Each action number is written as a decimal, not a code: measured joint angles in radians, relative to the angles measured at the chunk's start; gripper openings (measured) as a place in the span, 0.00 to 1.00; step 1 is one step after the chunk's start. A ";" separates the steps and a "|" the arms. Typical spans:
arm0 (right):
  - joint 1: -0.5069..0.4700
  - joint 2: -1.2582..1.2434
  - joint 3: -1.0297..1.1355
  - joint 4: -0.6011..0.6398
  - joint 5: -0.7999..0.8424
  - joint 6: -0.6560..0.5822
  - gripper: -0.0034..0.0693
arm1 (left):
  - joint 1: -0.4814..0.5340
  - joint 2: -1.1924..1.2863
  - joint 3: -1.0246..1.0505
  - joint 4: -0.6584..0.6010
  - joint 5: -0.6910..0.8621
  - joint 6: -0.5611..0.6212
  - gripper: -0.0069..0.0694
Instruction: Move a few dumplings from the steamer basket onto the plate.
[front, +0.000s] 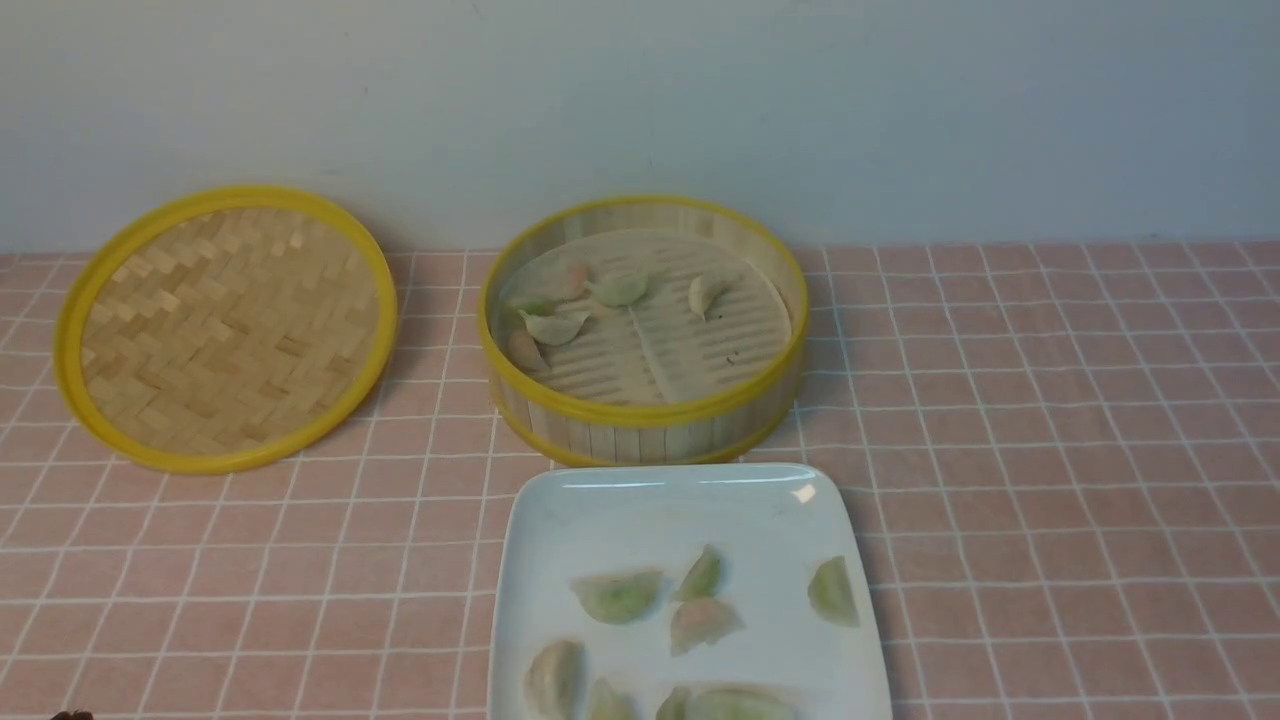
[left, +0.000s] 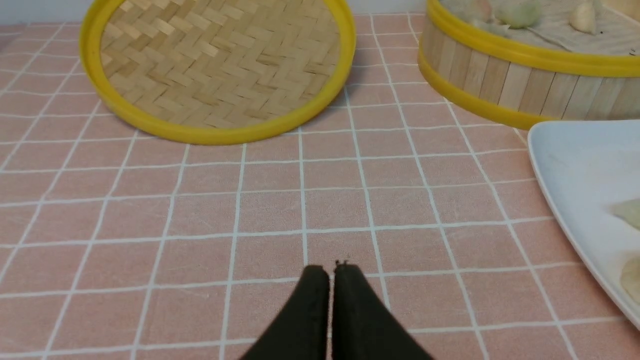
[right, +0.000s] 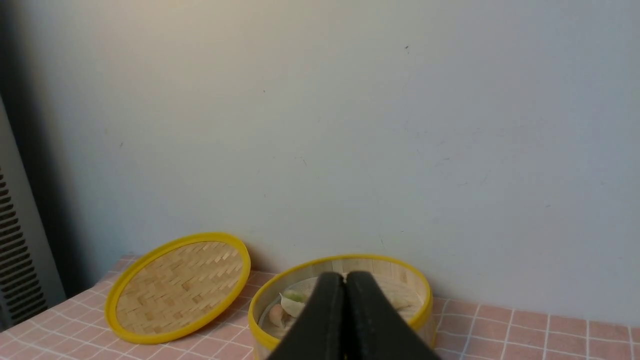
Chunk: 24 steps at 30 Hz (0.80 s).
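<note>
- The plate (front: 690, 500) already holds about eight dumplings (front: 618, 596) and sits just in front of the steamer basket (front: 645, 425).
- Roughly five more remain inside the basket.
- Left gripper (left: 330, 272) and right gripper (right: 345, 280) are both pressed together, empty; the task looks near done.

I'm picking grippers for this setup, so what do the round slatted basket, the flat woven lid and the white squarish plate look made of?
The round slatted steamer basket looks like pale bamboo strips, matte, with glossy yellow rims, perhaps plastic. The flat woven lid shows a herringbone bamboo weave inside a yellow rim. The white squarish plate looks glazed ceramic or melamine; glare streaks mark its rim.
</note>
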 joint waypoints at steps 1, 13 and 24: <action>0.000 0.000 0.000 0.000 0.000 0.000 0.03 | 0.000 0.000 0.000 0.000 0.000 0.000 0.08; 0.000 0.000 0.000 0.000 0.000 0.000 0.03 | 0.000 0.000 0.000 0.000 0.001 0.000 0.08; 0.000 0.000 0.000 0.073 -0.005 -0.061 0.03 | 0.000 0.000 0.000 0.000 0.001 0.000 0.08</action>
